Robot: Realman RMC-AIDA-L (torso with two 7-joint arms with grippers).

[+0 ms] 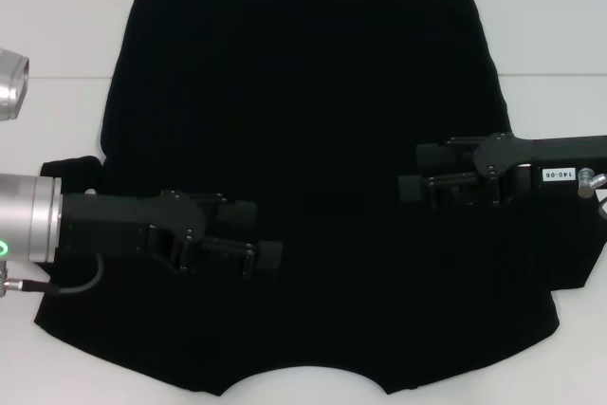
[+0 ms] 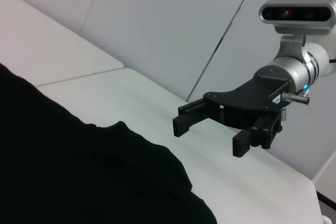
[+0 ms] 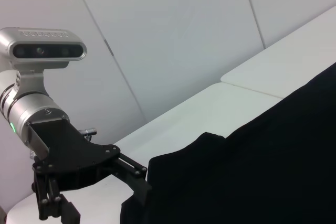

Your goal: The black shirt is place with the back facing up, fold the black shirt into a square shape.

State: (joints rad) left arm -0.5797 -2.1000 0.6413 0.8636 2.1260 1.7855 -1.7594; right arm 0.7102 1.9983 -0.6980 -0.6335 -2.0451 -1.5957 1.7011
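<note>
Black shirt [image 1: 303, 139] lies flat; both spread-open, empty claws, left claw [image 1: 256, 234] and right claw [image 1: 417, 173], should pinch matching side edges evenly.

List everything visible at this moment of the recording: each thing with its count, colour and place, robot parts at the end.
black shirt: one, plain black, spread flat over most of the table, curved neckline at the near edge, no lettering showing.
table: one, white, under the shirt, bare at the far corners and along both sides.
wall panels: pale grey, behind the table in both wrist views.
left gripper: one, black on a silver arm, above the shirt's near left part, fingers open and holding nothing.
right gripper: one, black, above the shirt's right part, fingers open and holding nothing.
wrist cameras: two, silver, one mounted on each arm behind its gripper.
</note>
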